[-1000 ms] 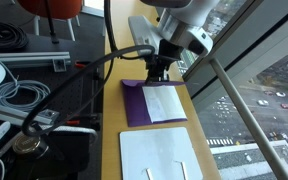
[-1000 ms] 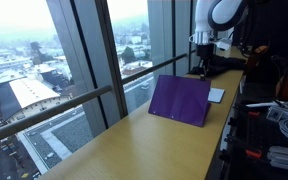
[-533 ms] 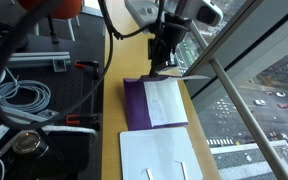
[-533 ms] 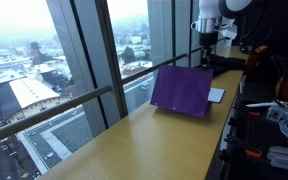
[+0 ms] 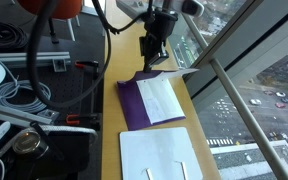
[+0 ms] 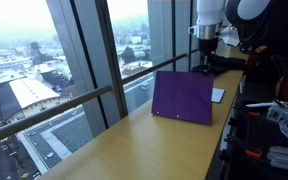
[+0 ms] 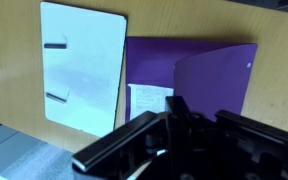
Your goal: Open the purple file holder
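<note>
The purple file holder (image 5: 134, 105) lies on the wooden table with its white inner pocket (image 5: 164, 98) showing. Its front cover (image 6: 184, 97) is raised and stands almost upright; it also shows in the wrist view (image 7: 216, 72). My gripper (image 5: 154, 62) hangs above the far end of the holder and is shut on the cover's top edge, at the far corner in an exterior view (image 6: 203, 69). In the wrist view the gripper (image 7: 174, 108) is dark and fills the lower part, with the open holder (image 7: 149, 60) below it.
A white board with two strips on it lies on the table next to the holder, nearer the camera, and shows in the wrist view (image 7: 81, 65). A window rail (image 5: 239, 95) and glass run along one table edge. Cables and equipment (image 5: 19, 95) crowd the other side.
My gripper has risen and moved a little across the holder, taking the purple cover with it. The cover has swung from slanted to almost upright.
</note>
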Robot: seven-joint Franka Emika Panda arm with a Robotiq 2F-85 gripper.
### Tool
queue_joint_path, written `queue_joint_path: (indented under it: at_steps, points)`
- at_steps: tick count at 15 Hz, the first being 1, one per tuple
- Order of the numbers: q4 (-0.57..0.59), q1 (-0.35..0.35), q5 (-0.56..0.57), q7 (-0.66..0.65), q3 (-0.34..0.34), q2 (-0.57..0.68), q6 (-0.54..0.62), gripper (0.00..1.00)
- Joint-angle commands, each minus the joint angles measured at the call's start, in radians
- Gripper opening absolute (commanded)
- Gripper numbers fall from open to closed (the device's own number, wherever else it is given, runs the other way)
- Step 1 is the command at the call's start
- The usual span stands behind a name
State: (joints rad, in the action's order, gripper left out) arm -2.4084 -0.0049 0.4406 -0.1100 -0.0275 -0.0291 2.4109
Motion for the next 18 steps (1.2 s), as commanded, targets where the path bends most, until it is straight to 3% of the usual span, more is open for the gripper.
queue_joint_path:
  at_steps: [1,9,18]
  points:
    - [0.008,0.022,0.158,-0.106,-0.022,-0.017,-0.016,0.0]
    - [-0.038,0.073,0.481,-0.285,-0.069,-0.025,-0.031,0.0]
    - [-0.084,0.153,0.485,-0.329,-0.144,-0.083,-0.065,0.0]
